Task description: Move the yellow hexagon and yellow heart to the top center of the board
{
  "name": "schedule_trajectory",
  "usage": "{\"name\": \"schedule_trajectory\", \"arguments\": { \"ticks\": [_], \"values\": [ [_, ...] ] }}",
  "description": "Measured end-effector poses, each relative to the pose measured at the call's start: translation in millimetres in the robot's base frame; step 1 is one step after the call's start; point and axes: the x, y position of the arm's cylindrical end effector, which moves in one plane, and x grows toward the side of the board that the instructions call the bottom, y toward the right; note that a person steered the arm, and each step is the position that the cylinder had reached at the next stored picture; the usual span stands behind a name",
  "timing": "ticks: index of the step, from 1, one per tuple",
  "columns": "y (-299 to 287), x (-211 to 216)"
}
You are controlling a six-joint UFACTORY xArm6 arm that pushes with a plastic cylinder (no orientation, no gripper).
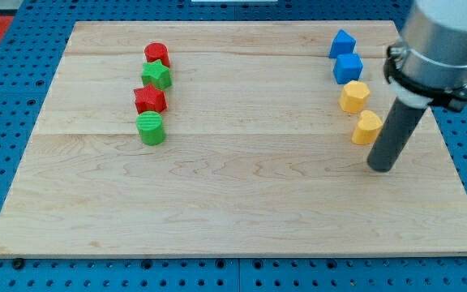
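The yellow hexagon [353,96] lies on the wooden board [233,186] at the view's right, just below the blue blocks. The yellow heart [367,127] lies just below and right of the hexagon. My tip [382,168] rests on the board just below and slightly right of the yellow heart, a small gap apart from it. The dark rod rises from the tip up to the grey arm at the view's top right.
A blue pointed block [341,43] and a blue cube [348,67] sit above the hexagon. At the view's left, a column holds a red block [156,55], a green star [156,76], a red star [149,100] and a green cylinder [150,128].
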Motion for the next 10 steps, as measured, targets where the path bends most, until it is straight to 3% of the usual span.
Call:
{"name": "schedule_trajectory", "arguments": {
  "ticks": [3,5,6,9,10],
  "values": [
    [-51.9,-77.6],
    [1.2,-94.0],
    [31.0,-138.3],
    [-45.4,-153.4],
    [-7.0,-151.6]
  ]
}}
